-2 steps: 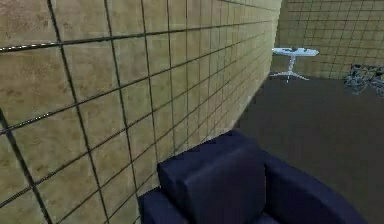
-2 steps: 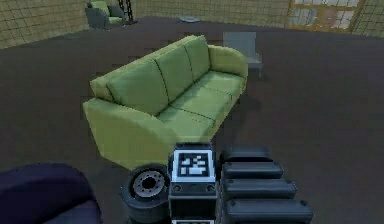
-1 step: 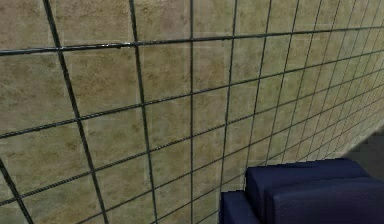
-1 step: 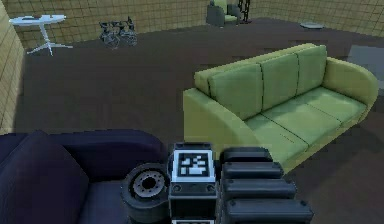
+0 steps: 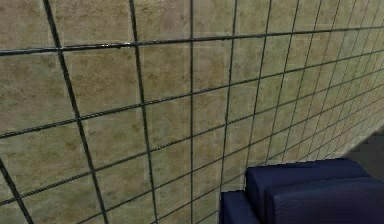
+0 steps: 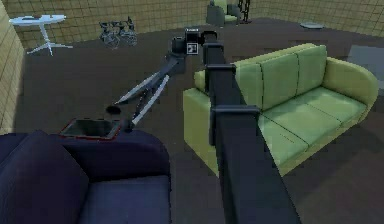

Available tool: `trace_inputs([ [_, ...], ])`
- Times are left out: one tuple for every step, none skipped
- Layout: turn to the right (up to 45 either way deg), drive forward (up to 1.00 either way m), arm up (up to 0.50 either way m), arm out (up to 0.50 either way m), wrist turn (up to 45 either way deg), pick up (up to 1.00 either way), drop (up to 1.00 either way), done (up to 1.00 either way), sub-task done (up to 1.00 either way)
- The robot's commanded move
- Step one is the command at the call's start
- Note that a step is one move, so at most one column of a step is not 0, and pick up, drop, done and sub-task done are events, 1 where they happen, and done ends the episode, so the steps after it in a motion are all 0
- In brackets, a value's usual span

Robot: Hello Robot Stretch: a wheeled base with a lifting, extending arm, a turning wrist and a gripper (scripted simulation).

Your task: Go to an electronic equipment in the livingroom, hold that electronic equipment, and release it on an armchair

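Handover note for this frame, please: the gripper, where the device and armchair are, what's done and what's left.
Gripper: its far end is at a flat dark device that lies on the blue armchair; cannot tell whether it holds anything.
Done, apparently: the device is on the armchair.
Left: confirm it is released, then draw the arm back.
Green sofa stands close beside the arm.

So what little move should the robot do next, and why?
Probably release now: the flat dark device seems to lie on the dark blue armchair, right at the gripper. I cannot tell whether the gripper holds it, so that is a guess.
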Motion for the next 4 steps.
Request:
trace_inputs([
  [0.0, 0.0, 0.0, 0.0, 39.0, 0.0, 0.0, 0.0, 0.0],
  [0.0, 0.0, -0.46, 0.0, 0.0, 0.0, 0.0, 0.0, 0.0],
  [0.0, 0.0, -0.32, 0.0, 0.0, 0.0, 0.0, 0.0, 0.0],
  [0.0, 0.0, 0.0, 0.0, 0.0, 0.0, 1.0, 0.0, 0.0],
])
